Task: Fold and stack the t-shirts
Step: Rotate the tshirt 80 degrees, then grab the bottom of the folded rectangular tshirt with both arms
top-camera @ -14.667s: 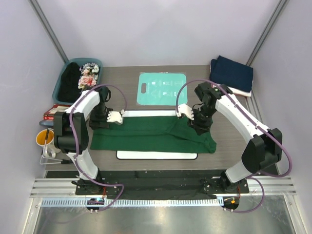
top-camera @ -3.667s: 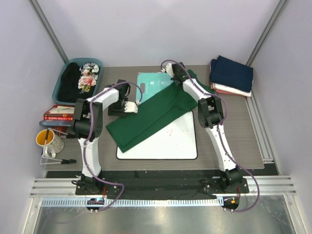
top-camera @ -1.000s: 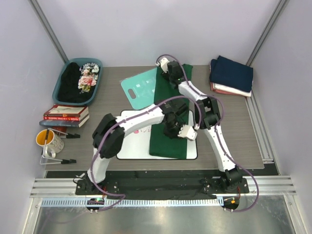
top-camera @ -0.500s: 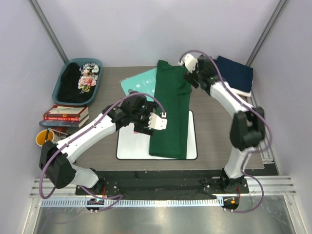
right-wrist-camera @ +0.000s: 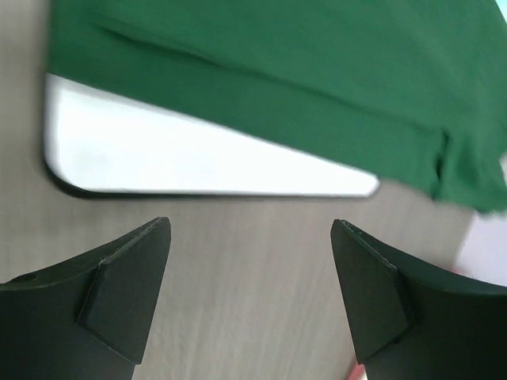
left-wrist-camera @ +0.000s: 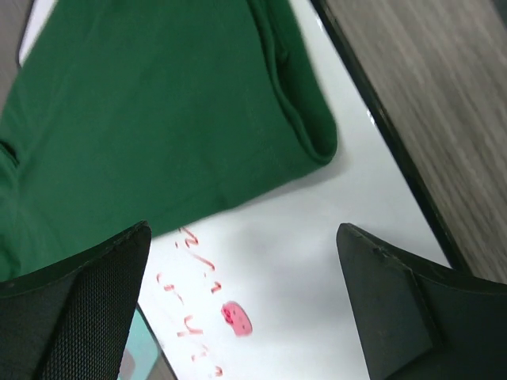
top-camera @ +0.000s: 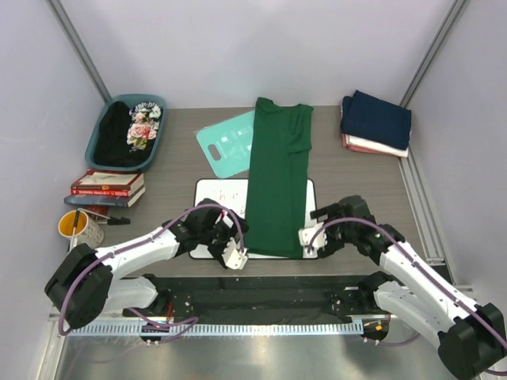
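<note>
A dark green t-shirt lies flat as a long narrow strip from the table's back to the front of the whiteboard. In the left wrist view its near corner rests on the whiteboard. My left gripper hovers open at the strip's near left corner, nothing between its fingers. Just right of the near end, my right gripper is open and empty, the shirt ahead of it. Folded navy, white and reddish t-shirts are stacked back right. A black floral t-shirt fills the basket.
A teal plastic board lies partly under the green shirt at the back. The teal basket stands back left, with books, a yellow mug and pens along the left edge. Bare wooden tabletop shows under my right gripper.
Both grippers have let go of the green shirt and pulled back to the near edge, the right arm coming from the far collar end. The shirt now lies straight and flat.
</note>
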Controlling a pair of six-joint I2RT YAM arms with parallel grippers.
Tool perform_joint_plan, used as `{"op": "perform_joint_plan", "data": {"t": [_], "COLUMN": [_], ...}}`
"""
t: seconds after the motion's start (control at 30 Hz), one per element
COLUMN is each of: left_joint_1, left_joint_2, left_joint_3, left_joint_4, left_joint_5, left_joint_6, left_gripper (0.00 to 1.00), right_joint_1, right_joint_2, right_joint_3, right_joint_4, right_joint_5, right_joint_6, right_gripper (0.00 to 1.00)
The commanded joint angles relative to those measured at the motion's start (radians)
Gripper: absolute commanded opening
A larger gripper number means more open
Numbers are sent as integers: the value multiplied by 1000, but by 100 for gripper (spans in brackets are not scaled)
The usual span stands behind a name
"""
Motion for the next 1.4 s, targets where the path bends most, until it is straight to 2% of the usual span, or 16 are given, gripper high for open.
{"op": "perform_joint_plan", "data": {"t": [0.0,0.2,0.5,0.67,0.77,0.8,0.83,0.87,0.9,0.93,0.97,1.0,1.1,1.17,1.3,1.37], "left_joint_1": [-1,-3,0,0,0,0,0,0,-1,0,0,0,-1,-1,-1,0], "left_joint_2": [8,105,162,206,220,222,223,226,228,229,229,226,210,190,113,56], "left_joint_3": [-28,-55,-80,-71,-68,-66,-64,-66,-66,-66,-64,-63,-55,-43,27,101], "left_joint_4": [198,256,259,266,267,266,264,263,261,258,258,258,259,259,240,142], "left_joint_5": [186,272,306,325,328,329,331,332,331,331,329,329,326,317,282,272], "left_joint_6": [103,180,252,270,273,273,273,273,275,275,273,258,218,191,-1,-82], "left_gripper": [100,100,100,98,85,72,65,60,48,29,5,0,0,0,0,0], "right_joint_1": [84,159,245,272,285,285,286,286,288,288,288,288,288,288,289,288], "right_joint_2": [-45,22,151,231,237,238,237,238,242,243,245,245,238,234,222,228], "right_joint_3": [-55,-138,-181,-174,-164,-161,-160,-157,-154,-144,-138,-131,-95,-48,78,180], "right_joint_4": [-6,122,307,350,324,318,314,304,295,286,259,246,197,141,31,-77], "right_joint_5": [-137,-187,-178,-161,-158,-159,-159,-159,-153,-150,-150,-144,-135,-130,-138,-166], "right_joint_6": [-81,-74,7,38,37,40,37,38,41,44,43,44,76,105,210,263], "right_gripper": [86,82,76,69,63,60,56,44,38,34,30,29,19,2,1,1]}}
